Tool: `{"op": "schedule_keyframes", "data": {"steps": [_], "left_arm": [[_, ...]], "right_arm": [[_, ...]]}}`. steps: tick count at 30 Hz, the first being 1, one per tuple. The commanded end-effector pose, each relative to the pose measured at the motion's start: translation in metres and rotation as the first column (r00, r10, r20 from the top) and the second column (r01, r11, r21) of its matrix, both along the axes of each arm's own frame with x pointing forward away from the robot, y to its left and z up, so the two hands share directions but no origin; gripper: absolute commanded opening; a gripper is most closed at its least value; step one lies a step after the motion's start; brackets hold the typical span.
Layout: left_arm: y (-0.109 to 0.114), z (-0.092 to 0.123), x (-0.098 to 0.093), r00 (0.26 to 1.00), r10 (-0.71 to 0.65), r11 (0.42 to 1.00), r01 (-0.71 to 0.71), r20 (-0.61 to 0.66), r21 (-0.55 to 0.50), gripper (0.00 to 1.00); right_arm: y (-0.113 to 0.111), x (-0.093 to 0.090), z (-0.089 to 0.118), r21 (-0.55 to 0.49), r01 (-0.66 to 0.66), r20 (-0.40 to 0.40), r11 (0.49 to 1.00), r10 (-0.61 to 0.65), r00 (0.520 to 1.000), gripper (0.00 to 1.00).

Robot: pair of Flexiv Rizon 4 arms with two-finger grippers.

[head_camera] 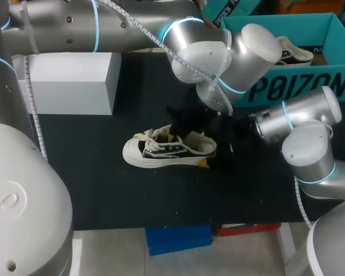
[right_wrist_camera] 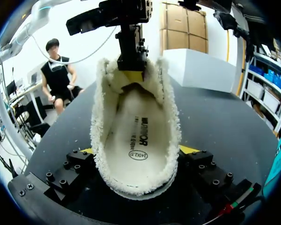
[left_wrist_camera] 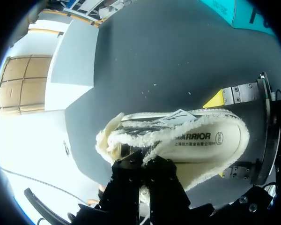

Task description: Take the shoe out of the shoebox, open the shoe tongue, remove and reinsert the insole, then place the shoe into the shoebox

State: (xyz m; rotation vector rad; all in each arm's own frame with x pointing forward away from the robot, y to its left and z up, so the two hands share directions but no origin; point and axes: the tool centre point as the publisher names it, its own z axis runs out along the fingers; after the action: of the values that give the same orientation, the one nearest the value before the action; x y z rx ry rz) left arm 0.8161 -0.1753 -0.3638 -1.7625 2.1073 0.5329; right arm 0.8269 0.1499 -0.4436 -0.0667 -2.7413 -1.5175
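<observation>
Shoe (head_camera: 169,150) heel clamped in my right gripper (right_wrist_camera: 138,150); left gripper (left_wrist_camera: 140,165) buried in the shoe's opening, grasp hidden: I cannot tell its state.

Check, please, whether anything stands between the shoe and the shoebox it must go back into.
Yes. In the head view the left arm and the right arm both lie between the shoe and the shoebox. A second shoe already lies inside the box.
</observation>
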Motion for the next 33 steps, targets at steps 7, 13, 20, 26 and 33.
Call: {"op": "schedule_keyframes", "data": {"steps": [7,13,20,26,33], "left_arm": [[0.025,0.027,0.004,0.999,0.019,0.998,-0.017,0.031,-0.068,0.00],[0.048,0.035,0.011,0.997,0.062,0.994,-0.057,0.052,-0.092,0.00],[0.070,0.036,0.012,0.996,0.083,0.989,-0.078,0.041,-0.124,1.00],[0.088,0.041,0.013,0.994,0.107,0.984,-0.102,0.025,-0.147,1.00],[0.114,0.047,0.008,0.990,0.143,0.975,-0.141,0.000,-0.173,1.00]], "right_arm": [[0.003,0.001,-0.004,-0.001,0.002,0.000,1.000,-0.002,1.000,0.00],[0.003,0.001,-0.004,-0.001,0.002,0.000,1.000,-0.002,1.000,0.00],[0.003,0.001,-0.004,-0.001,0.002,0.000,1.000,-0.002,1.000,0.00],[0.003,0.001,-0.004,-0.001,0.002,0.000,1.000,-0.002,1.000,0.00],[0.003,0.001,-0.004,-0.001,0.002,0.000,1.000,-0.002,1.000,0.00]]}}
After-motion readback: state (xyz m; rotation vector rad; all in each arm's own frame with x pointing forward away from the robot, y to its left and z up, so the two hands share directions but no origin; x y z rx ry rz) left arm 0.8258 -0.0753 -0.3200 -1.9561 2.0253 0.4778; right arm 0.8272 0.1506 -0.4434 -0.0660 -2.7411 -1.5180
